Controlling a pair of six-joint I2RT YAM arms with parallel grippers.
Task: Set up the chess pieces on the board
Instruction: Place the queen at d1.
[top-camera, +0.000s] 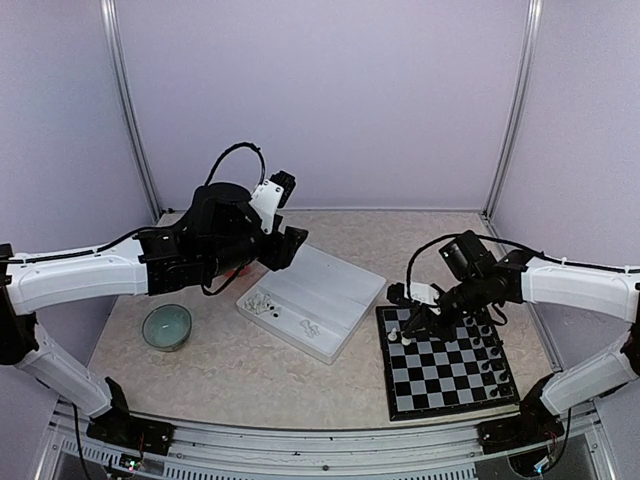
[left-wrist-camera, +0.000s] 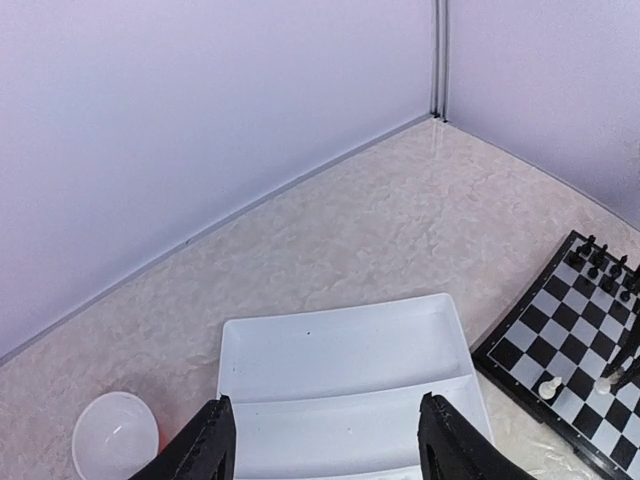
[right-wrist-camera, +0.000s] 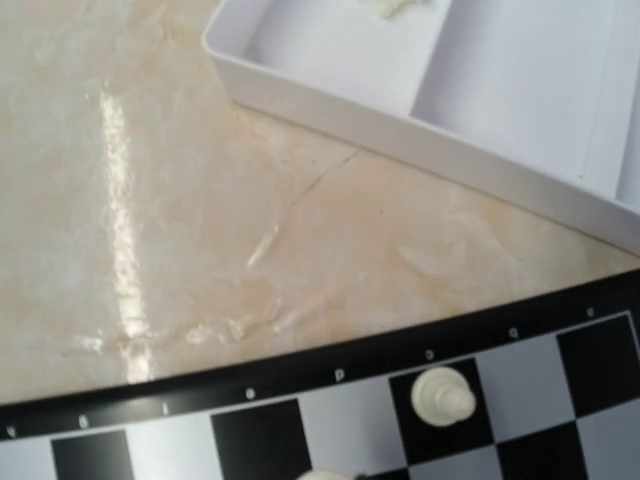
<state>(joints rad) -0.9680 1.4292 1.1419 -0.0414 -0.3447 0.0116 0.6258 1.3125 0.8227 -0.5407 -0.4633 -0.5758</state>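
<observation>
The beige marbled table (top-camera: 250, 370) carries the board (top-camera: 440, 375), a white divided tray (top-camera: 330, 290) and a green bowl (top-camera: 167, 327).

Near-left desk (top-camera: 250, 375): lying open in front of the tray (top-camera: 330, 290). The tray is sitting diagonally mid-desk, blocking the centre; the bowl (top-camera: 166, 326) is standing left of it, apart. A narrow bare strip is running between tray and board (top-camera: 440, 375). The black pieces (top-camera: 487, 352) are crowding the board's right edge; the right claw (top-camera: 420, 322) is hanging over its far-left corner, beside white pieces (right-wrist-camera: 443, 397).
</observation>
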